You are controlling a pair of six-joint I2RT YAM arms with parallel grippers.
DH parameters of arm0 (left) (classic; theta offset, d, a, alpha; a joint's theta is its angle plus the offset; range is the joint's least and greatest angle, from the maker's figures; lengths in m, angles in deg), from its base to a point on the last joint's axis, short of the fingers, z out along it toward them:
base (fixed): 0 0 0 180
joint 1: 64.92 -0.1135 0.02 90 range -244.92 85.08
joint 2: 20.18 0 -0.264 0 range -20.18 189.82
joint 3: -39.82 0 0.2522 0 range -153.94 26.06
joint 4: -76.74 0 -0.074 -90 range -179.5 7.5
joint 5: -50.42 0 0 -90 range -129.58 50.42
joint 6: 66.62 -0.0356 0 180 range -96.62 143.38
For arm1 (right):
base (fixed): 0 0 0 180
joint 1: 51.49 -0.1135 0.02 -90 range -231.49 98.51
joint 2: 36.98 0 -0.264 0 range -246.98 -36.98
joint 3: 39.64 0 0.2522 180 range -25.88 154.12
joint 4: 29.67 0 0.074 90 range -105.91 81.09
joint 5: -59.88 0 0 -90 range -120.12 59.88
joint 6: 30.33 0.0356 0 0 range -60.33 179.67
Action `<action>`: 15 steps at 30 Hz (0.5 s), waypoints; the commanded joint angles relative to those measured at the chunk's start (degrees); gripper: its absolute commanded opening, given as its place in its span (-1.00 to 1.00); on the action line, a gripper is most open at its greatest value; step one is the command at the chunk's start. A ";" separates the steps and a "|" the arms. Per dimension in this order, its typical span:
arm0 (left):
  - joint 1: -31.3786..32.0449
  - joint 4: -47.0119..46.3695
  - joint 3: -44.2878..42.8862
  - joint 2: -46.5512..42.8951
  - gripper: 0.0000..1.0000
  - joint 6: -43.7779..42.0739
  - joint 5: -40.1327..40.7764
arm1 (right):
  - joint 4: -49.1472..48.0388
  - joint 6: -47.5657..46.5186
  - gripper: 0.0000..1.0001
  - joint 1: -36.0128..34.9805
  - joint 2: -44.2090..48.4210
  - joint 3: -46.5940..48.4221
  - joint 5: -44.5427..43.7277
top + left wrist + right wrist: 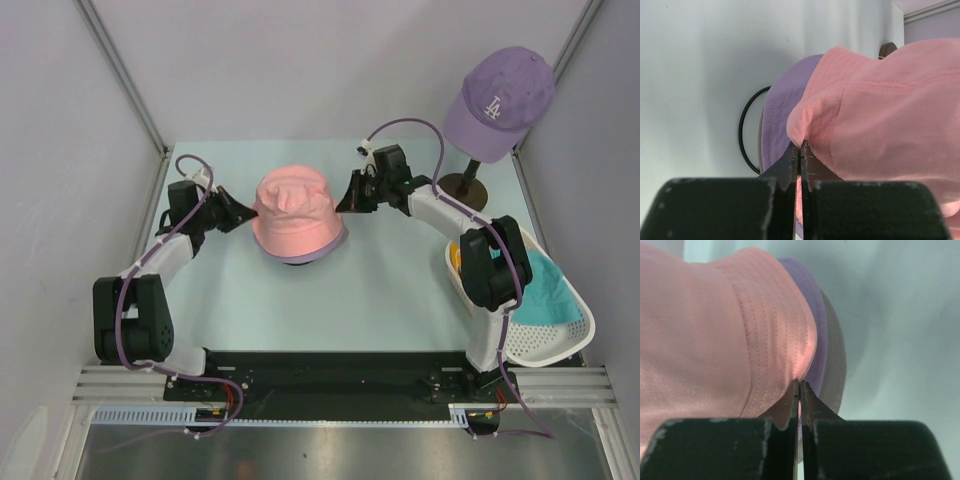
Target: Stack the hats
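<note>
At the middle of your pale surface (380,300), the pink hat (295,205) sits crown-up on top of the lavender hat (312,252). Only the lavender brim shows, around the near edge.

Your left gripper (247,220) reaches in from the left and meets the pink hat at its brim. In the left wrist view the left gripper (799,150) has its jaws pressed together on a fold of the pink hat (890,110). The lavender hat (782,110) lies just beneath, and a thin black ring (741,131) curves out from under it on the surface.

Your right gripper (343,197) comes in from the opposite side, at the right edge of the same brim. The right wrist view shows the right gripper (799,387) with its jaws closed to a slit. They pinch the stitched brim edge of the pink hat (700,340), with the lavender hat (821,315) showing behind it.

Along the right side a white basket (585,325) holds the teal hat (545,290). A sliver of the orange hat (455,258) shows at the basket's far end, mostly hidden behind your right arm.

At the far right corner a purple baseball cap (500,100) with a white LA logo perches on a dark stand (465,185), well apart from the stacked pair.
</note>
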State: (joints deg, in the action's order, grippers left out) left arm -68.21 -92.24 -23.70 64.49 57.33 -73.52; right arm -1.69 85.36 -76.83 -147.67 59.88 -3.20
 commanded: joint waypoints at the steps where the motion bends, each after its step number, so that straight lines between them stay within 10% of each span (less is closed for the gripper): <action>1: -0.40 -0.07 2.03 -1.69 -0.99 -1.87 0.18 | 9.86 -5.13 -1.00 -0.50 0.04 -0.94 -8.28; 15: -0.40 9.50 6.25 -3.81 -0.99 -5.83 10.55 | 11.53 -6.62 -1.00 -1.46 1.97 -5.51 -15.31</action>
State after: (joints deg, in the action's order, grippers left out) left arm -67.93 -91.61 -19.61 61.14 55.65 -71.75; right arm 0.28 82.06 -78.69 -145.68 57.60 -10.74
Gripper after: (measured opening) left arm 0.011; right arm 0.010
